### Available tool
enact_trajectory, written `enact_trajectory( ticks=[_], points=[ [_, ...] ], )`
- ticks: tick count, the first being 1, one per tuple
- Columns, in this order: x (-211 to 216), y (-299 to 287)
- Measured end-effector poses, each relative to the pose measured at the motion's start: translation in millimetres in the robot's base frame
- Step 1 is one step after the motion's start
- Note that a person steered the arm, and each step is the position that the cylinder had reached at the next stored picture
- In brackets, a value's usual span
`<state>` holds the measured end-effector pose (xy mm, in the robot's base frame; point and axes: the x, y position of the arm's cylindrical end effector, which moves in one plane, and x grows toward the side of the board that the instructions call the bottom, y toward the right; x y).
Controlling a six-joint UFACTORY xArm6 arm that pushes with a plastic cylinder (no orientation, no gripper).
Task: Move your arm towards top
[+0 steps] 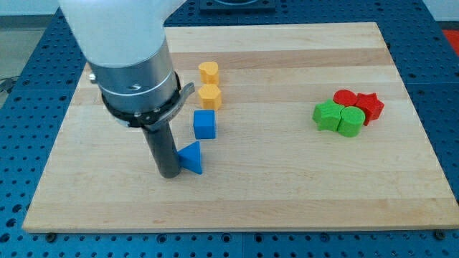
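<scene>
My tip rests on the wooden board at the view's lower left, touching the left side of a blue triangle block. A blue cube lies just above the triangle. A yellow hexagon block and a yellow heart-like block stand in a column above the cube. At the view's right sits a tight cluster: two green blocks, a red star block and another red block.
The arm's large grey and white body covers the board's upper left. A blue perforated table surrounds the board on all sides.
</scene>
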<state>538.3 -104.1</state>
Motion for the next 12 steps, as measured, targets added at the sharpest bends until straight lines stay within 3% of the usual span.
enact_trajectory(
  ticks=[5,7,8,10,11,12],
  points=[
    [-5.8,16.0],
    [41.0,-14.2],
    [80.4,21.1],
    [72.4,177.6],
    [33.1,232.1],
    [-31.0,240.7]
  ],
)
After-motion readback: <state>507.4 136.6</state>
